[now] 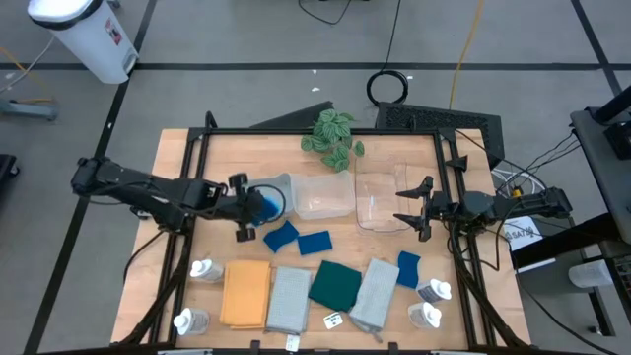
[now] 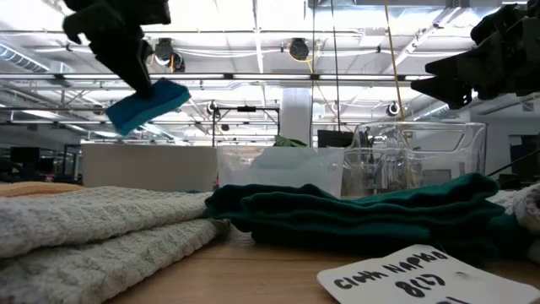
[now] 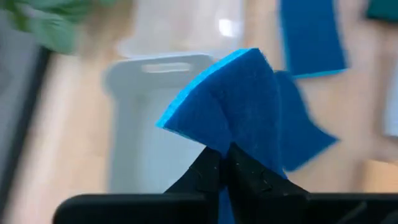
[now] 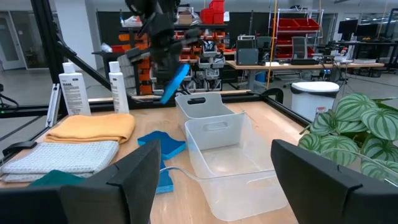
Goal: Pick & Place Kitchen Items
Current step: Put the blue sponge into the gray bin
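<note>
Blue sponge in grip: your left gripper (image 1: 258,205) pinches a blue sponge (image 1: 262,204), lifted off the desk above the left end of the bins.
Front edge: you have an orange cloth (image 1: 245,293), a grey-blue cloth (image 1: 289,299), a dark green cloth (image 1: 335,284) and another grey-blue cloth (image 1: 375,293) lying side by side, with a small white label card (image 1: 333,319) near the green one.
Front corners: two white squeeze bottles (image 1: 202,269) stand near the front-left corner, two more (image 1: 435,290) near the front-right.
Loose sponges: two blue sponges (image 1: 281,237) lie on the wooden desk (image 1: 177,163) just in front of the bins; a fourth (image 1: 409,267) lies beside the right-hand bottles.
Middle: two clear plastic bins (image 1: 323,196) sit side by side, and another one (image 1: 380,200) stands to their right.
Right arm: your right gripper (image 1: 412,208) hangs at the right bin, fingers spread, holding nothing.
Back edge: a green leafy plant (image 1: 329,137) stands behind the bins.
</note>
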